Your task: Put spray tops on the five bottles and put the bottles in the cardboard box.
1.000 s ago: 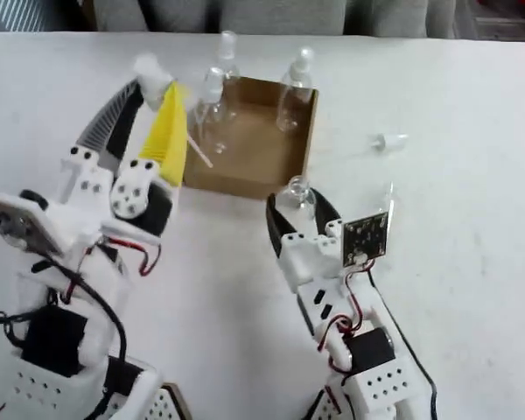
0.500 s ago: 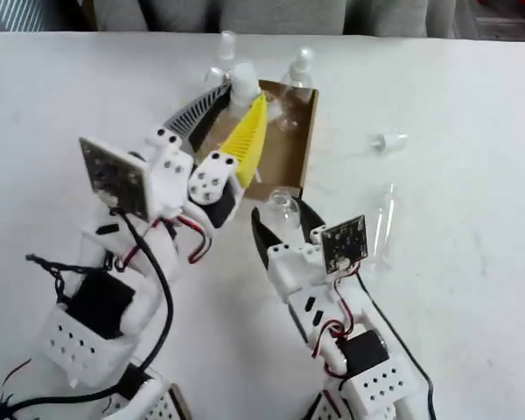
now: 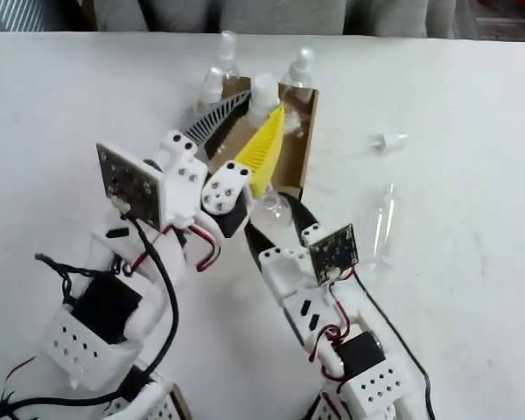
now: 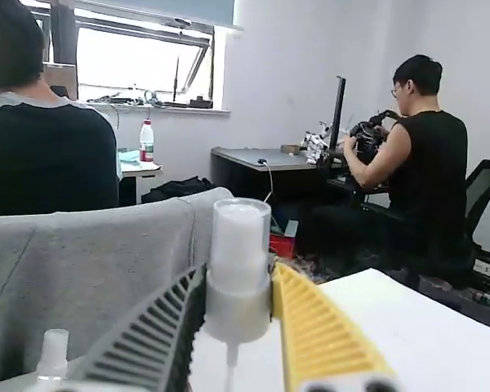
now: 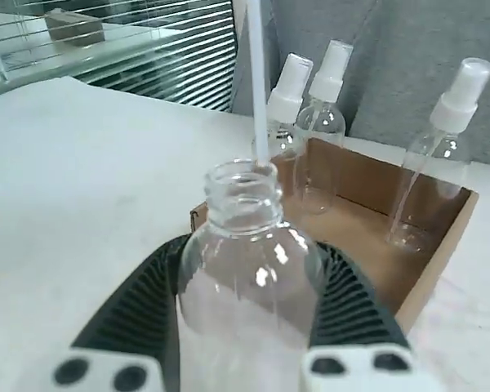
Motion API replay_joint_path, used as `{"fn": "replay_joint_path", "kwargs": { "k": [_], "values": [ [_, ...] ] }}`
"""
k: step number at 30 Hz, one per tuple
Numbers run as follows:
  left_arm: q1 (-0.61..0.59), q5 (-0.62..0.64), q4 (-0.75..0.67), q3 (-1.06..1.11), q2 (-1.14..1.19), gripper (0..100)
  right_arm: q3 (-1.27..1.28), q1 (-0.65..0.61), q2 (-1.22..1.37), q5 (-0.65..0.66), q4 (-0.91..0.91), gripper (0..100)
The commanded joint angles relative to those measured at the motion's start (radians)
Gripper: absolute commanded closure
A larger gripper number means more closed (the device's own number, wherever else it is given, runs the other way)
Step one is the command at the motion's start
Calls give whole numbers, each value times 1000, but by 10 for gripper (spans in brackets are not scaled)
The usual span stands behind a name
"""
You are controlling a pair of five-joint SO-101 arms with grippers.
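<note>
**Holding spray top at open bottle's mouth, front of box**

- Left gripper (image 3: 264, 103): grey and yellow fingers clamped on the white collar of a spray top (image 3: 263, 87), nozzle up. In the left wrist view the top (image 4: 238, 269) sits upright between the two fingers, with its thin tube hanging below.
- Right gripper (image 3: 276, 217): black jaws closed around the body of an open bottle (image 3: 276, 206), upright, just in front of the cardboard box (image 3: 297, 166) near its front wall.
- In the right wrist view the dip tube (image 5: 257, 82) comes straight down to the rim of the bottle (image 5: 249, 278). Its tip is at the neck's far edge; cannot tell whether it is inside yet. Collar is well above the neck, not seated.
- Three capped bottles (image 5: 322, 122) stand upright at the box (image 5: 441, 253). Two are clearly inside; the rear one is unclear.
- On the table (image 3: 70, 105), on the right arm's outer side: one bare bottle (image 3: 383, 223) lying down, and a loose spray top (image 3: 389, 140) farther back, apart from it.
</note>
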Motion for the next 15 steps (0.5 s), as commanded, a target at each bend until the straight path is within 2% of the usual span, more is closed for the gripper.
{"fn": "replay_joint_path", "kwargs": {
  "k": [1, 10, 15],
  "values": [
    [16, -6, 40, -17, -1, 977, 11, 1, -13, 11, -27, 983],
    [19, -5, 97, -11, -27, 978, 11, 1, -13, 9, -31, 983],
    [87, -5, 87, 127, -130, 978, 11, 2, -13, 5, -33, 983]
  ]
}}
